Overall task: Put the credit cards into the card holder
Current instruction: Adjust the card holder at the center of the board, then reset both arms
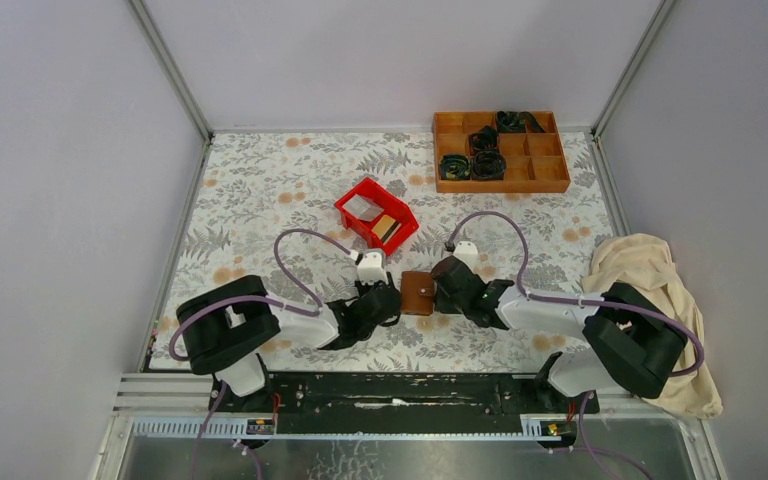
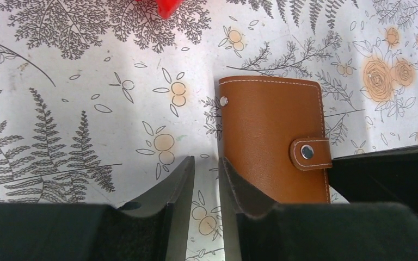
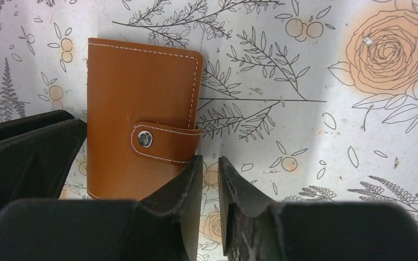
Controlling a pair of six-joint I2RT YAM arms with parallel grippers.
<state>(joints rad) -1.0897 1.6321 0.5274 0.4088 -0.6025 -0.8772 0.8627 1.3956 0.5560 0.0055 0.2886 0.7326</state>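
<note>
The card holder (image 1: 418, 293) lies closed and snapped on the floral cloth between my two grippers. My left gripper (image 1: 397, 300) sits at its left edge and my right gripper (image 1: 438, 295) at its right edge. The left wrist view shows the card holder (image 2: 272, 141) just right of the left gripper (image 2: 207, 160), whose fingers stand a narrow slit apart with only cloth between. My right gripper (image 3: 210, 159) looks the same, with the card holder (image 3: 136, 109) and its strap to its left. A pale card (image 1: 363, 207) and a gold-tan card (image 1: 388, 226) lie in the red bin (image 1: 352, 196).
An orange wooden compartment tray (image 1: 550, 186) with several black items stands at the back right. A beige cloth (image 1: 650, 285) is bunched at the right edge. Grey walls enclose the table on three sides. The red bin's corner (image 2: 168, 6) shows at the top of the left wrist view.
</note>
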